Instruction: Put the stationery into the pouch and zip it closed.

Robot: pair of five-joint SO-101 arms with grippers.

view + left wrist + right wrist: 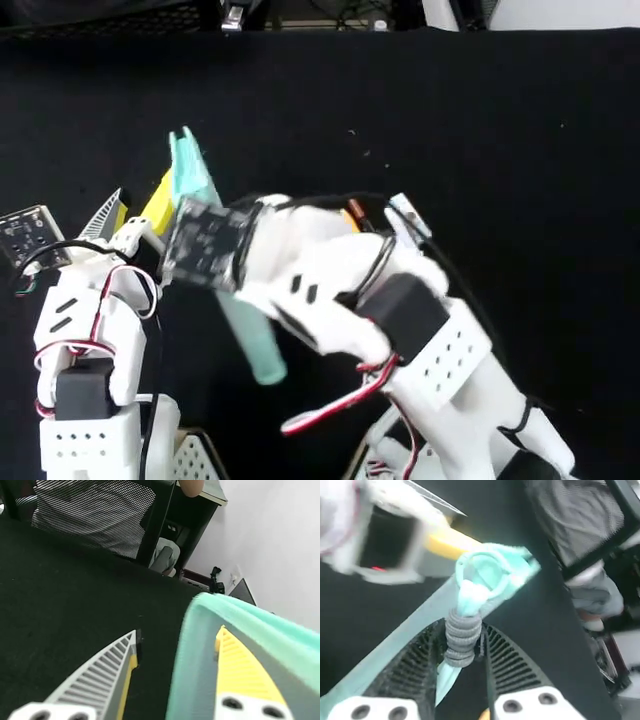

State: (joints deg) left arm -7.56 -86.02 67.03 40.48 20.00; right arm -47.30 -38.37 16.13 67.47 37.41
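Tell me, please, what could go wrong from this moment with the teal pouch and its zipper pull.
1. The right gripper pinches only the thin zipper pull. The cord may slip out of the fingers under a pull.
2. The left gripper looks open, with one finger lying against the pouch rather than clamping it. The pouch may therefore slide or lift along with the pull instead of zipping.
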